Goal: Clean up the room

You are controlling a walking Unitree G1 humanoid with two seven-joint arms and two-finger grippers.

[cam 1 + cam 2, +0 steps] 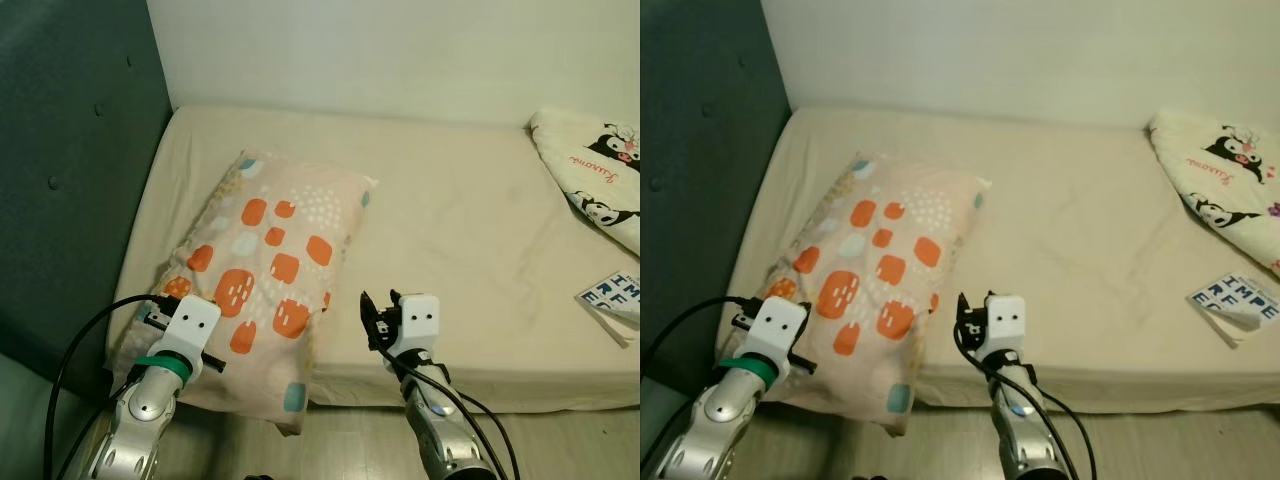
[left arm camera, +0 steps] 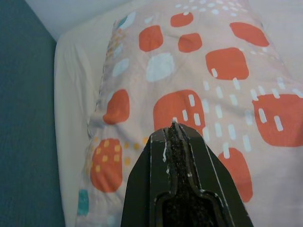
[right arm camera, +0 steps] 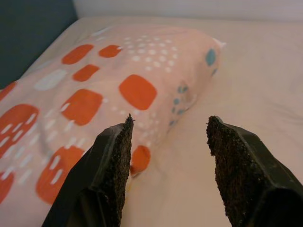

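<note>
Pillow (image 1: 268, 275) straightening in hand: left gripper (image 2: 173, 126) clenched empty over it, right gripper (image 3: 168, 135) spread beside; next, grasp an edge.

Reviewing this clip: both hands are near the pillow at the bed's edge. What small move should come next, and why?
Probably ease the right hand forward until its open fingers straddle the pillow edge. The pillow hangs over the mattress front edge, and this hand sits just beside it, not yet touching. The left hand hovers shut over the pillow, so it looks less ready to grip.
</note>
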